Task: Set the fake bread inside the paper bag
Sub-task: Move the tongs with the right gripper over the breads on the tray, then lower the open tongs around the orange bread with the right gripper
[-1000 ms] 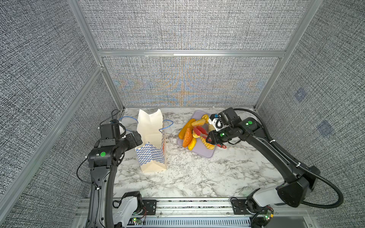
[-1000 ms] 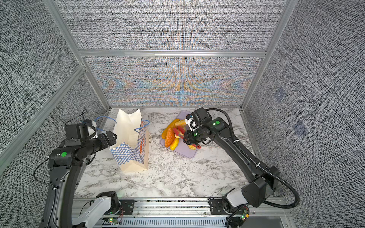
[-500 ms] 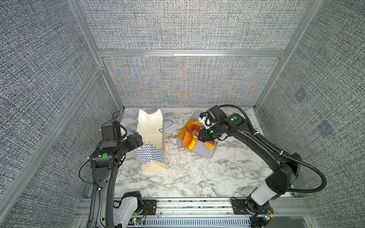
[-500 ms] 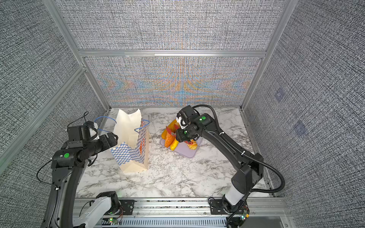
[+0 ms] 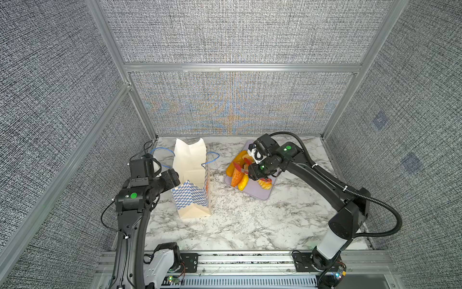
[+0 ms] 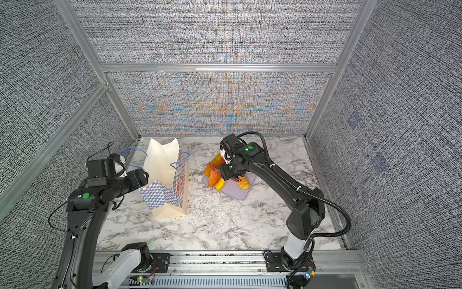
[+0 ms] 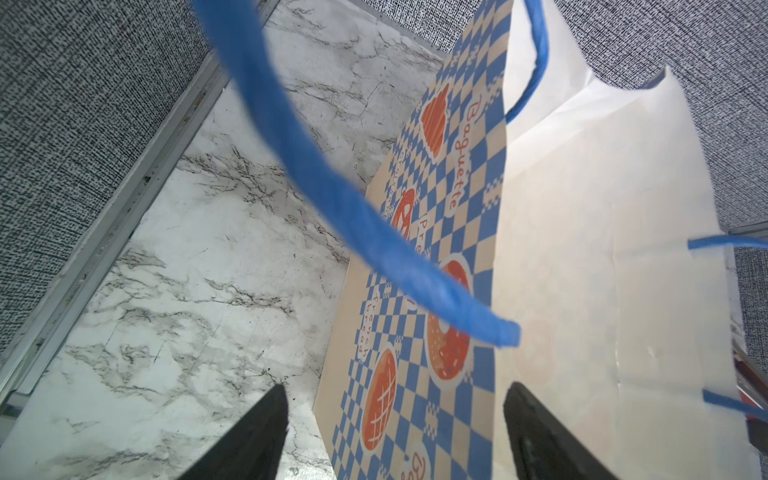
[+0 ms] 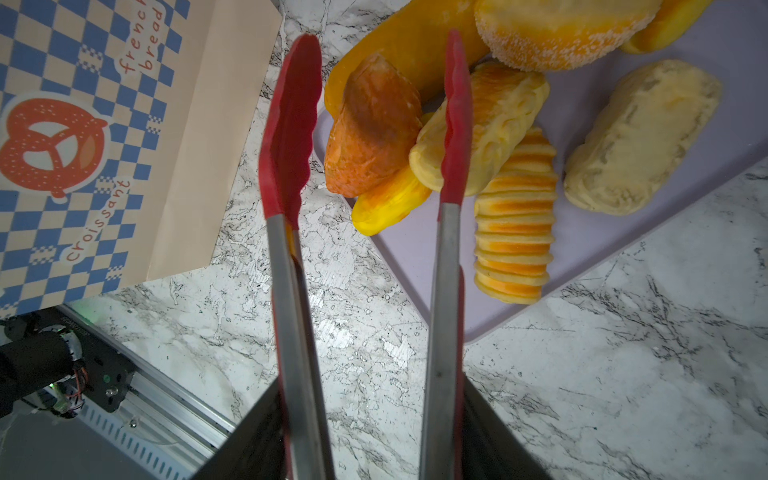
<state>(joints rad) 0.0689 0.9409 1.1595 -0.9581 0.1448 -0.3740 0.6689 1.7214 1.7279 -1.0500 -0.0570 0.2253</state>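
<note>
The paper bag (image 5: 191,175) (image 6: 165,175) stands upright with its mouth open, left of centre. My left gripper (image 5: 175,179) (image 7: 397,436) is open at the bag's left wall. One finger (image 7: 257,436) is outside over the table and the other is over the cream inside. The fake bread (image 5: 237,176) lies piled on a lavender tray (image 5: 262,194). My right gripper (image 5: 252,172) (image 8: 370,424) is shut on the red tongs (image 8: 291,124). The tongs' tips stand apart above the pile, either side of an orange-brown loaf (image 8: 374,124).
A ridged loaf (image 8: 515,232), a pale long loaf (image 8: 640,141) and a sugared bun (image 8: 557,29) share the tray. A blue cord handle (image 7: 332,187) loops beside my left gripper. Mesh walls close in the marble table (image 5: 250,225) on three sides.
My right arm has carried the tongs left over the bread pile and their tips have spread. The left gripper's jaws have narrowed somewhat at the bag's wall.
</note>
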